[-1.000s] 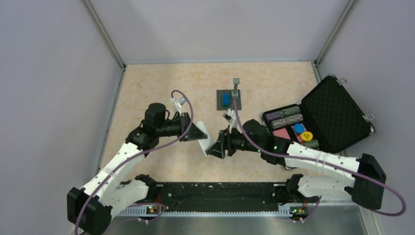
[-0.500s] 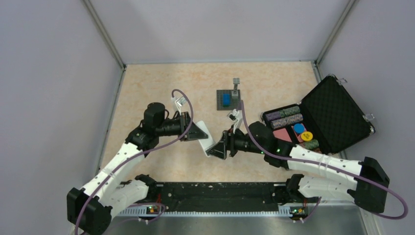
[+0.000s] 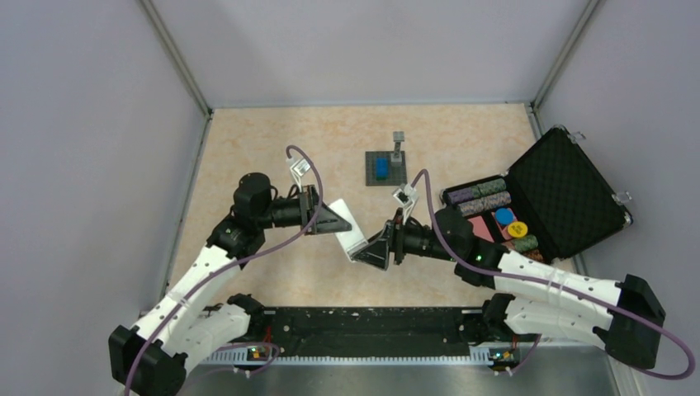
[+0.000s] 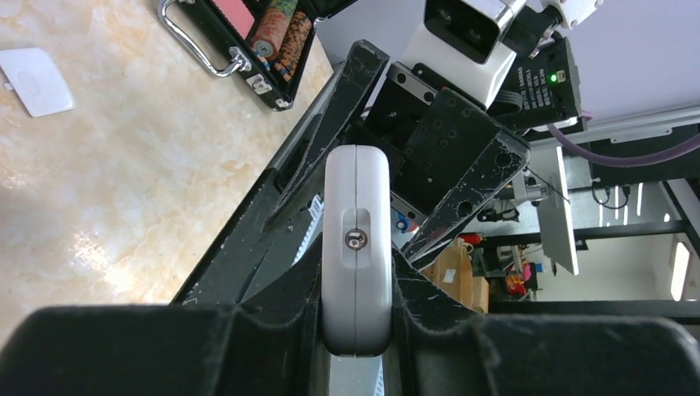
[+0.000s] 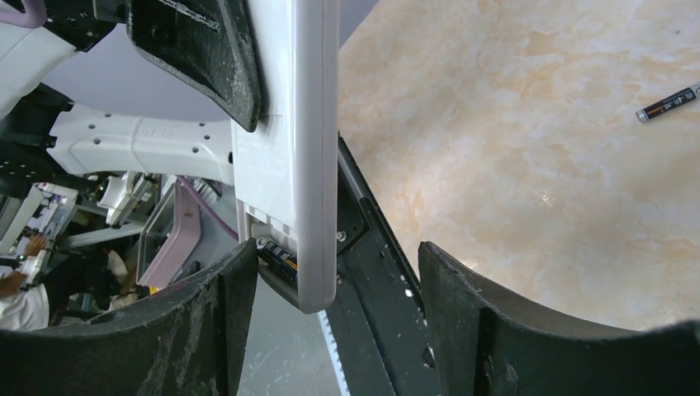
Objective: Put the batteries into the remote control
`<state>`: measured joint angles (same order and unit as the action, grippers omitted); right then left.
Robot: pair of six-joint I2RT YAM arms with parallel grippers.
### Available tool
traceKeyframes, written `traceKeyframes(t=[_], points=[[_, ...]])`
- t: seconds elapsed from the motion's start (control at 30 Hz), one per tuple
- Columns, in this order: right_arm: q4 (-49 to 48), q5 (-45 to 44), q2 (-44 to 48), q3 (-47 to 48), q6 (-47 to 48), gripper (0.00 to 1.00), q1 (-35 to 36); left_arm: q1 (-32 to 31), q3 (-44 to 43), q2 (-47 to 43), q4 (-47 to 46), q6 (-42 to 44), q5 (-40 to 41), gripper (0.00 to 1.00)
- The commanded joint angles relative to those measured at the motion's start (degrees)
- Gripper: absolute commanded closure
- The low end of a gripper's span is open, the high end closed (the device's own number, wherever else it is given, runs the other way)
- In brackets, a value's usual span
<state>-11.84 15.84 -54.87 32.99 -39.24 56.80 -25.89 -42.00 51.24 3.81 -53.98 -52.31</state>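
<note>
Left gripper (image 3: 337, 224) is clamped on the remote control (image 4: 357, 239), holding it edge-on above the table (image 5: 528, 181) with the open compartment end toward the right arm. Right gripper (image 3: 373, 252) is spread and its fingers straddle that end: one finger (image 5: 219, 330) sits just beside the battery (image 5: 276, 257) seated in the compartment, the other stands clear of the casing. Second battery (image 5: 669, 102) lies loose on the table, well apart from both grippers.

One remote control (image 3: 351, 235), two batteries (image 5: 276, 257) (image 5: 669, 103), one black case (image 3: 569, 194) and one grey plate (image 3: 396, 171).
</note>
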Motion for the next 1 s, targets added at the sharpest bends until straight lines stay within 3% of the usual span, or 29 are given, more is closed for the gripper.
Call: traceKeyframes(t=[0.0,0.17,0.57,0.67,0.87,0.97], points=[[9.9,-2.8,-0.4,-1.0,2.6,0.32,-2.7,-0.5,-4.6,-3.2,0.8,0.5,-8.1,1.0],[12.5,-1.2,2.9,2.9,1.0,0.2,-3.2,-0.4,-5.7,-3.7,10.9,12.7,-1.2,1.0],[21.6,-9.3,6.5,11.2,0.6,0.16,-3.5,-0.4,-1.3,-11.8,10.7,23.4,10.4,1.0],[26.1,-15.3,2.3,14.1,0.5,0.22,-3.4,-0.3,-0.9,-15.5,12.3,24.5,16.2,1.0],[29.3,-21.8,-14.2,21.5,-1.2,0.53,-3.2,-0.3,-2.6,-20.3,20.6,22.4,33.2,1.0],[29.4,-25.7,-22.8,24.2,-4.2,0.6,-3.0,-0.4,-3.1,-21.9,23.3,22.2,38.1,1.0]])
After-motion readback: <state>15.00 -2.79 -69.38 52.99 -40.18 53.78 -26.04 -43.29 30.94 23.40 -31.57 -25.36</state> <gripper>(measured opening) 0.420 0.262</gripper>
